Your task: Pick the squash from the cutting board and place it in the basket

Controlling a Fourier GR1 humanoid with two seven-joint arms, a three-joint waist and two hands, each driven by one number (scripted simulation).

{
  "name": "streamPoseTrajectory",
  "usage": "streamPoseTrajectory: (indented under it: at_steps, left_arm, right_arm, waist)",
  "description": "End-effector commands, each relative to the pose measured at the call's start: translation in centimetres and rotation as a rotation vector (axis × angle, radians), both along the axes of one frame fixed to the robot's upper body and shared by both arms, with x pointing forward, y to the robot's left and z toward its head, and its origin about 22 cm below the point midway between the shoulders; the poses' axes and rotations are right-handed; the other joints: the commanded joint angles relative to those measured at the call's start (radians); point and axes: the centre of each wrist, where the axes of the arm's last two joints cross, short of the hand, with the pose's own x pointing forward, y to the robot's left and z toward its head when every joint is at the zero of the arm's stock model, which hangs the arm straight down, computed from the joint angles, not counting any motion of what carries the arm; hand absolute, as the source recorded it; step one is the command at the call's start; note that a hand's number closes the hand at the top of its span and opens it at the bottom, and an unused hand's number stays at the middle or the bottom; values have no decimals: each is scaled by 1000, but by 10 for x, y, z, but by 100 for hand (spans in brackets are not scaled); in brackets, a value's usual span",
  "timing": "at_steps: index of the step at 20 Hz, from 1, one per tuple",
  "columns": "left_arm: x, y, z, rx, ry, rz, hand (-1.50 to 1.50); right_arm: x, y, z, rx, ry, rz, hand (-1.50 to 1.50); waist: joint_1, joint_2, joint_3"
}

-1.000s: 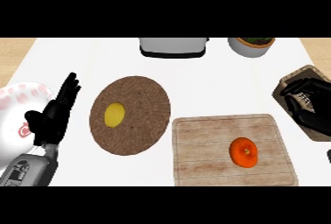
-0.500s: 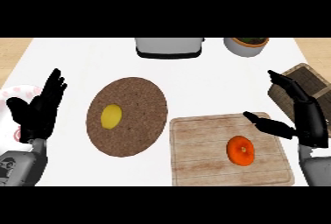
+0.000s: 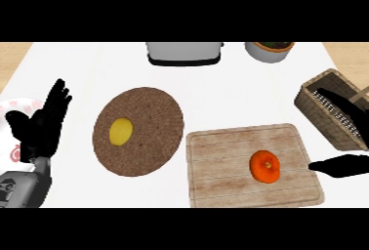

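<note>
Seen from the head view: right hand [image 3: 347,166] low at the right edge, over the board's [image 3: 238,146] right rim, only dark fingers showing, pointed left toward the squash [image 3: 265,166]; holding nothing, not touching the squash; whether curled or straight, cannot tell; another dark part at the right edge in front of the basket [image 3: 324,105]; squash lying orange and round on the right half of the board, just left of the fingertips, a strip of bare wood between; basket at the right edge, beyond the board's far right corner, tilted, dark inside; left hand [image 3: 42,127] resting at the left edge, fingers up and spread, holding nothing, partly over a white plate [image 3: 18,110] with red marks; round brown mat [image 3: 148,122] between left hand and board, a yellow item [image 3: 120,131] on its left part; grey toaster [image 3: 184,52] at the far edge, a pot [image 3: 268,51] to its right
</note>
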Motion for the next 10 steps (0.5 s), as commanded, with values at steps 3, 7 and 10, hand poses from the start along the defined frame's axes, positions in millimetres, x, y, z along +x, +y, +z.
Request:
streamPoseTrajectory:
  at_steps: [3, 7, 10]
  left_arm:
    - [1, -8, 7, -4, -18, -20, 0]
    - [-5, -8, 0, -24, -10, -10, 0]
    - [-8, -8, 6, -1, -28, -18, 0]
  right_arm:
    - [-14, 3, 66, -149, 264, 110, -150]
    - [-38, 0, 79, -109, 311, 101, -150]
    - [-16, -7, 79, -35, 313, 65, -150]
  waist:
    - [9, 3, 3]
    - [11, 6, 6]
    - [29, 9, 6]
